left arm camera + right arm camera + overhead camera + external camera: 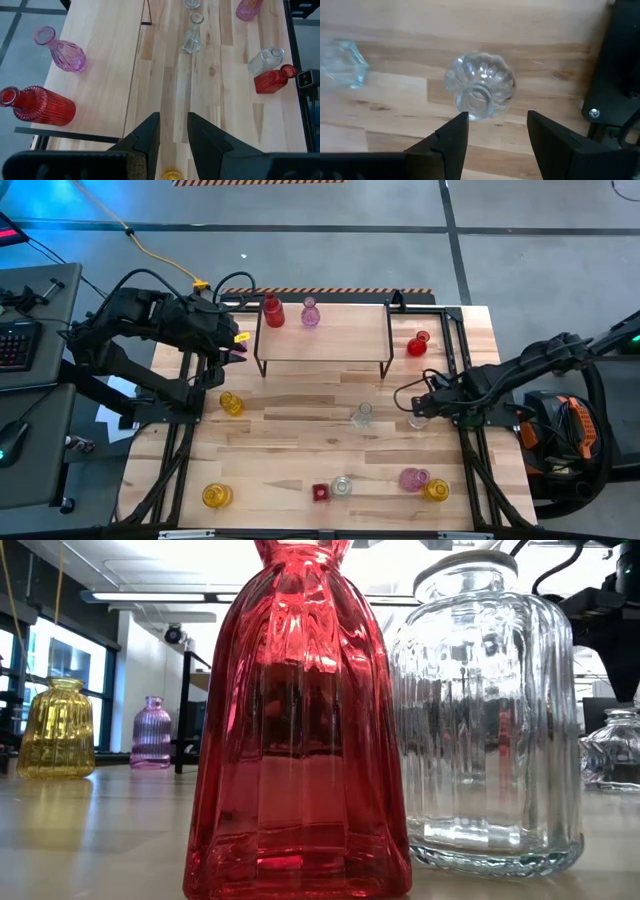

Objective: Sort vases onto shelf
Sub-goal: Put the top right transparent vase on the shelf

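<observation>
A: From above, where do the arms sit?

B: The left gripper (238, 343) hangs just off the shelf's (325, 340) left end, with a yellow vase (231, 403) on the table (300, 450) just below it; on the shelf beyond its tips stand a red bottle (272, 311) and a pink vase (310, 312). The right gripper (413, 408) hovers over a clear ribbed vase (419, 418) near the table's right edge; a second clear vase (363, 416) stands just ahead of it toward the table's middle, and a red vase (418, 344) sits between it and the shelf's right end.

A: And the low view?

B: Neither gripper can be told apart there; a red fluted vase (300, 730) and a clear jar (487, 715) fill it, touching or nearly so; a yellow jar (58, 730) and a purple jar (151, 733) stand far back.

A: The left wrist view?

B: Its fingers (150, 132) stand apart, holding nothing; the shelf plank (100, 75) with its two vases lies to one side of them, and a yellow rim (172, 175) peeks up between their bases.

A: The right wrist view?

B: Fingers (451, 137) apart, empty; the clear ribbed vase (480, 86) sits just past the gap, mouth up, untouched; another clear vase (340, 62) blurs off to the side.
</observation>
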You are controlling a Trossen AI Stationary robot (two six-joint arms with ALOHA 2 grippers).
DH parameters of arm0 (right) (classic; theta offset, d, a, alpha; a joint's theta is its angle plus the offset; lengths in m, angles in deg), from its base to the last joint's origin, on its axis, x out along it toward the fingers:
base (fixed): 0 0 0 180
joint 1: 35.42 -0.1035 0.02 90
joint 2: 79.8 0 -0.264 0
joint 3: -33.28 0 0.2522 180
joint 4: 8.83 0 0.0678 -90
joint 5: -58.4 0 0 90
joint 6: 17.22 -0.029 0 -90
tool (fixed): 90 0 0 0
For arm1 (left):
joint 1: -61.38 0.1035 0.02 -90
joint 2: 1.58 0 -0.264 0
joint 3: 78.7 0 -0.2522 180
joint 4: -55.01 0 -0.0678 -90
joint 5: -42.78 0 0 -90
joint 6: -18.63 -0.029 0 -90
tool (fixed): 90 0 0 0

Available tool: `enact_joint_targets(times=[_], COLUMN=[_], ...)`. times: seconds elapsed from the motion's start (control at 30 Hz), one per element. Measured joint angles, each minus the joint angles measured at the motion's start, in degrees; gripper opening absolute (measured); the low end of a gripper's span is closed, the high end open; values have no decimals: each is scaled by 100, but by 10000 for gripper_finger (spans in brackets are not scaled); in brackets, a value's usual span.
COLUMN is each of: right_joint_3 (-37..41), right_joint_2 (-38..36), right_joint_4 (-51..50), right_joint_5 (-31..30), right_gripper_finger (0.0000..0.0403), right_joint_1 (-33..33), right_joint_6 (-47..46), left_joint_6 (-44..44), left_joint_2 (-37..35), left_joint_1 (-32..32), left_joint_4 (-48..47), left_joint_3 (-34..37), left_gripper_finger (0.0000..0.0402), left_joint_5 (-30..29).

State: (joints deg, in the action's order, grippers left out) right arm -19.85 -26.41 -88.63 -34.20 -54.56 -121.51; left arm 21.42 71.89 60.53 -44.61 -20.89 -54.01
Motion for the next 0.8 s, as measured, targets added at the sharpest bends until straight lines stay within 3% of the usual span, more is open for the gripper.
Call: enact_joint_targets(times=[0.8], right_joint_3=[2], right_joint_2=[332], right_joint_4=[28], right_joint_5=[-62], right_gripper_finger=[185], right_joint_1=[28], right_joint_6=[-87], left_joint_6=[-155], left_joint_2=[0], left_joint_1=[2], left_joint_4=[0], left_joint_3=[0], left_gripper_finger=[90], left_joint_5=[-7])
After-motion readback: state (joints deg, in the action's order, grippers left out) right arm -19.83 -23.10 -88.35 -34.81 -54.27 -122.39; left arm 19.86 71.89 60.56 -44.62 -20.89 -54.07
